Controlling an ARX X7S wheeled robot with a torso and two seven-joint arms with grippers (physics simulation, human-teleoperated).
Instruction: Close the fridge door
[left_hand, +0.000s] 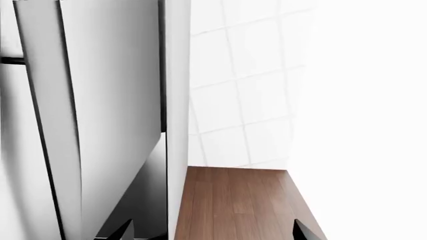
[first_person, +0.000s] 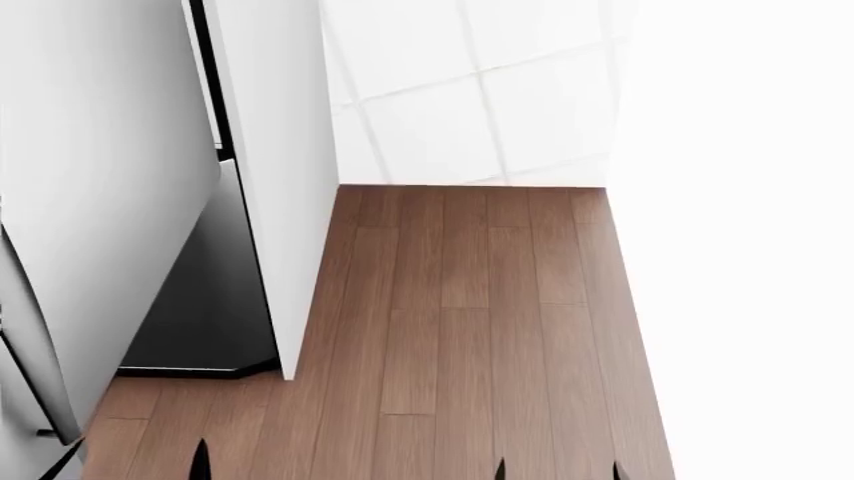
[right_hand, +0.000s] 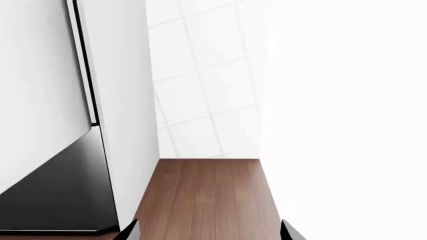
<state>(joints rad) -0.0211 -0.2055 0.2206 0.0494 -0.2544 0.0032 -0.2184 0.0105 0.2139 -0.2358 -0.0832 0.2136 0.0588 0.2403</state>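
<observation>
Fridge door (first_person: 94, 200) apparently ajar

Only dark tips of both grippers' fingers (right_hand: 130, 231) show, spread apart and touching nothing.

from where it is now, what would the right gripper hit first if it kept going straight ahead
Probably nothing close: ahead of the right gripper lies bare wood floor, then the tiled wall. The fridge door stands off to the side. Depth is unclear.
</observation>
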